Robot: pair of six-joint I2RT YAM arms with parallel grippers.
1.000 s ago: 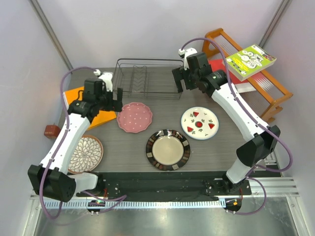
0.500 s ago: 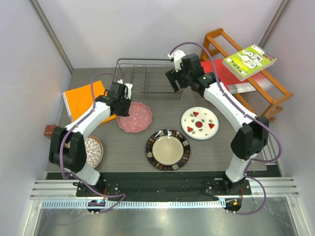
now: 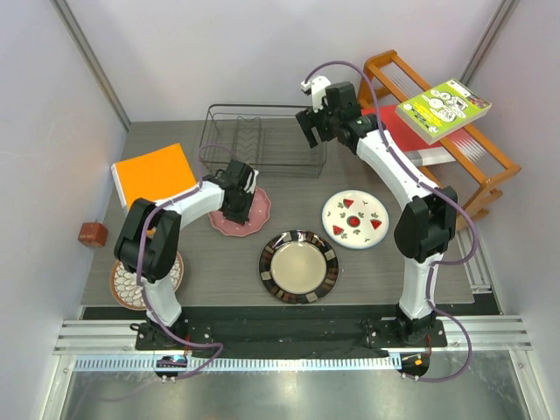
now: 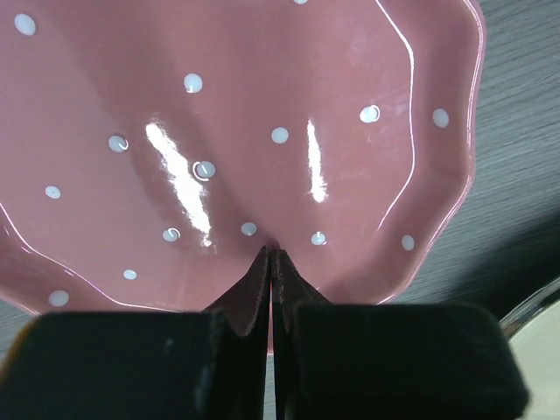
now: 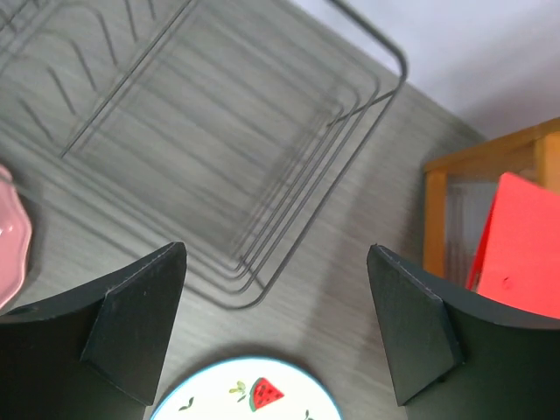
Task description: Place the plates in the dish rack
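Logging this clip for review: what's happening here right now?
The left gripper, shut, has its tips at the rim of the pink plate; whether it pinches the rim is unclear. The right gripper hangs open and empty near the dish rack, which holds nothing. All four plates lie on the table.

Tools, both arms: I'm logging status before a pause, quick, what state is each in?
Left tool: closed above the pink plate, gripping nothing.
Right tool: open, empty.

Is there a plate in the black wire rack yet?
No, the top view shows the dish rack with only bare wires and prongs inside, no plate standing in it.
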